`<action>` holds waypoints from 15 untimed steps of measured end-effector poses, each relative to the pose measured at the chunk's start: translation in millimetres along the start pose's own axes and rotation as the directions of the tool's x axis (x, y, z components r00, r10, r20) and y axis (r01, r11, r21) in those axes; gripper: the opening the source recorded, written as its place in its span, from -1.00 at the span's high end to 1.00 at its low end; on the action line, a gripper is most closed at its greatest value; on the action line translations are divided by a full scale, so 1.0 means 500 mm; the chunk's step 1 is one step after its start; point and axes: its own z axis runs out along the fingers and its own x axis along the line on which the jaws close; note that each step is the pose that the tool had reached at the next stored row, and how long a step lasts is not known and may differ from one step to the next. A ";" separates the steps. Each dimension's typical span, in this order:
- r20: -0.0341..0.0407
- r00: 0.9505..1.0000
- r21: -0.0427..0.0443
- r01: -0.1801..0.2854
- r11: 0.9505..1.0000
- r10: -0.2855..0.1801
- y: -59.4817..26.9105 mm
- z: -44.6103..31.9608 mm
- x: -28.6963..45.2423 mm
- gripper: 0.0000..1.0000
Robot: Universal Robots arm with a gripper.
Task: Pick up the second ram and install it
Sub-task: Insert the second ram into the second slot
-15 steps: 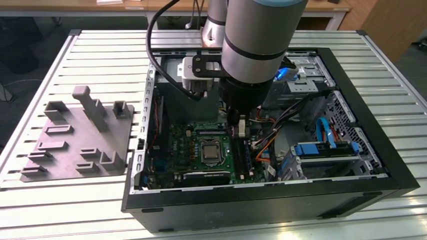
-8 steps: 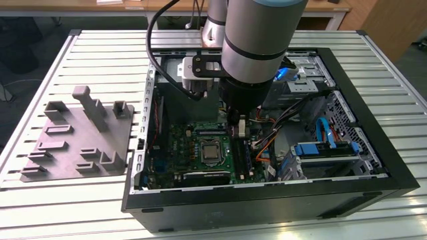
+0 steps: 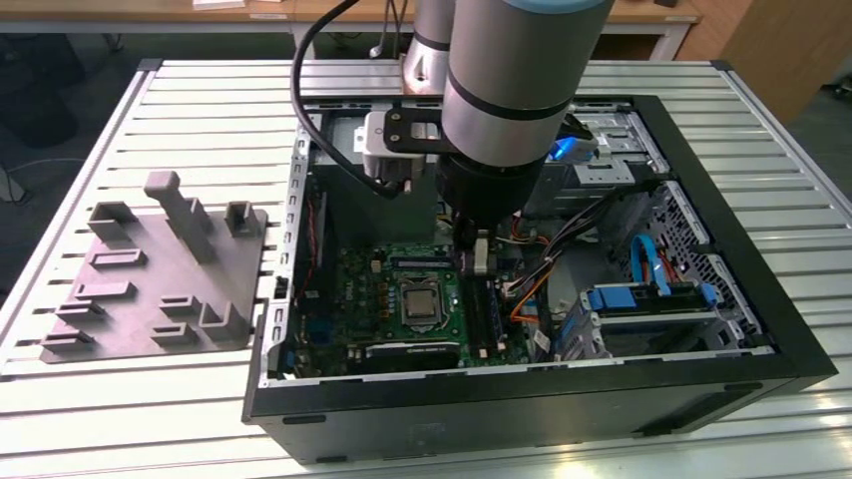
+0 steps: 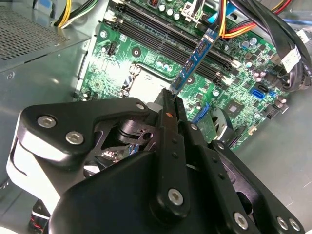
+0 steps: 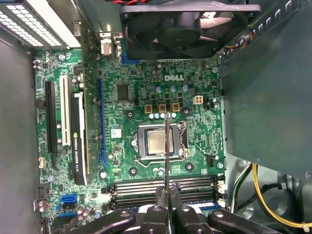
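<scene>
- Slatted metal table (image 3: 200, 110) carries an open computer case (image 3: 533, 409) laid on its side. This turns the motherboard (image 3: 386, 299) face up, so the arm (image 3: 513, 90) can reach it from straight above.
- A grey moulded holder (image 3: 147, 289) sits on the table at the exterior view's left, well apart from the case, with upright posts and slots that look made to present parts on edge.
- The arm drops into the case, and the gripper (image 3: 480, 261) hangs low over the board, near the processor socket (image 5: 158, 141).
- The gripper's fingers (image 4: 168, 146) are pressed together, pinching the second ram (image 4: 195, 56) near its middle. The rest of the stick juts out past the fingertips on both sides.
- In the first wrist view the stick shows edge-on as a thin line crossing the socket. That suggests the flat faces are clamped between the pads so the card cannot twist.
- The memory slots (image 5: 165, 187) lie just beside the socket, near where the gripper hangs. The stick's far end lands over different parts of the board in the two wrist views, so I judge it to be in the air and not seated in any slot.
- Whether one of those slots already holds the other stick is hard to tell from these angles.
- The fan (image 5: 190, 24) and the bundled cables (image 4: 234, 24) stand clear of the held stick.
</scene>
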 end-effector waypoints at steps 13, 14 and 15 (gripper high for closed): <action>0.001 0.999 0.003 -0.040 0.999 0.040 0.000 0.001 0.000 0.73; 0.001 0.999 0.004 -0.042 0.999 0.042 0.000 0.001 0.000 0.73; 0.001 0.999 0.004 -0.043 0.999 0.043 0.000 0.001 0.000 0.73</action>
